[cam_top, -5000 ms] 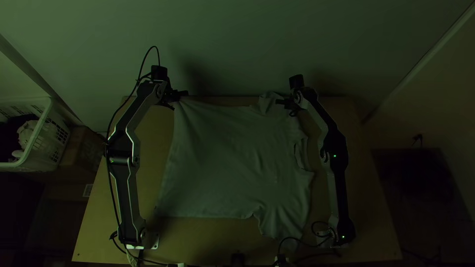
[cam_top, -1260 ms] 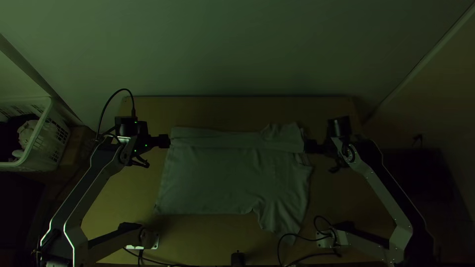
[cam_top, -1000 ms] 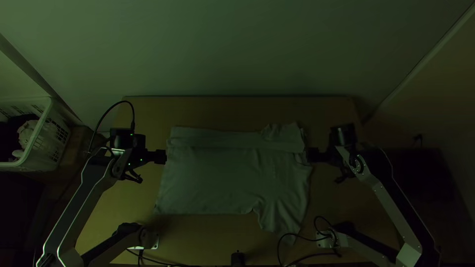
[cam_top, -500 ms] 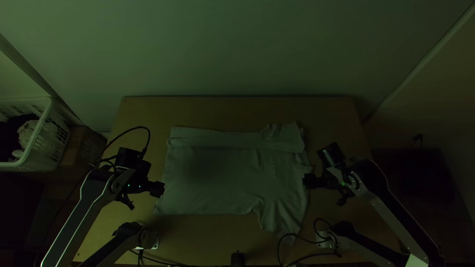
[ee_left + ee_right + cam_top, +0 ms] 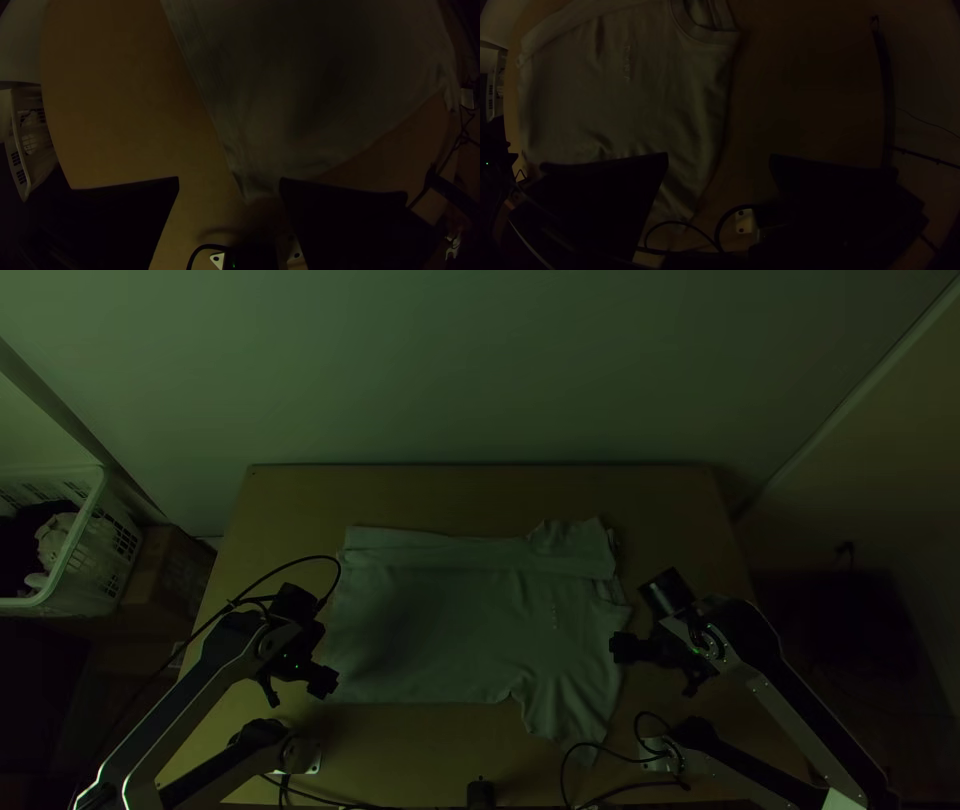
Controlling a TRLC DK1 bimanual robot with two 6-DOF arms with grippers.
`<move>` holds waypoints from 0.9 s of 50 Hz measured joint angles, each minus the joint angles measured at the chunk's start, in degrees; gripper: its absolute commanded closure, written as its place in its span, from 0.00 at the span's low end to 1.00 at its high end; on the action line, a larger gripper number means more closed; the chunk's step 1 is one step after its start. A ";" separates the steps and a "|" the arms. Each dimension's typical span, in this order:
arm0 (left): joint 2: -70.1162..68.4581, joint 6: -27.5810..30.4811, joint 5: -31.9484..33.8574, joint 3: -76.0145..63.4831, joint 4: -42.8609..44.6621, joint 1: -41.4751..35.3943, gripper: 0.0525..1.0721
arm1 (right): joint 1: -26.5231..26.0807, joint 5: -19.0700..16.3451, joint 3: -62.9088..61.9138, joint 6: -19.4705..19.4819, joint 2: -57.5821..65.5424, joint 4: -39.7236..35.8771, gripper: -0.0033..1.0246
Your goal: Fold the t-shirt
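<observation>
My left gripper (image 5: 323, 681) hangs over the lower left corner of the t-shirt in the top view. My right gripper (image 5: 622, 647) is beside the shirt's right edge, below the collar. The pale t-shirt (image 5: 450, 630) lies on the table with its far side folded over in a strip; one sleeve points towards the near edge. In the left wrist view the left gripper (image 5: 229, 182) stands open, with the shirt's corner (image 5: 255, 185) between its fingers' lines. The right gripper (image 5: 719, 157) is open too, over the edge of the shirt (image 5: 630, 100).
A white basket (image 5: 85, 560) with clothes stands left of the table, beside a cardboard box (image 5: 172, 570). Black cables (image 5: 600, 752) loop near the right arm's base. Bare wood (image 5: 480, 490) lies beyond the shirt.
The shirt's far side has been folded towards the near edge and let go. Both grippers have since come down the picture along the shirt's sides, the left one to its near corner.
</observation>
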 measured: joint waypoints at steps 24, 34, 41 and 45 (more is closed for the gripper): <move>13.03 0.42 -1.49 -0.04 0.37 -2.12 0.06 | -0.02 -1.05 -0.02 -0.07 3.26 0.20 0.10; 17.14 0.66 -1.49 -0.04 0.57 -4.07 0.10 | -0.13 -1.46 -0.44 -0.37 4.55 0.63 0.11; 20.11 1.05 -1.49 -0.09 0.87 -4.48 0.41 | -0.13 -1.66 -0.57 -1.64 5.22 1.33 0.16; 20.68 1.25 -1.46 -0.11 1.05 -4.70 0.73 | -0.13 -1.66 -0.87 -1.84 5.51 1.53 0.16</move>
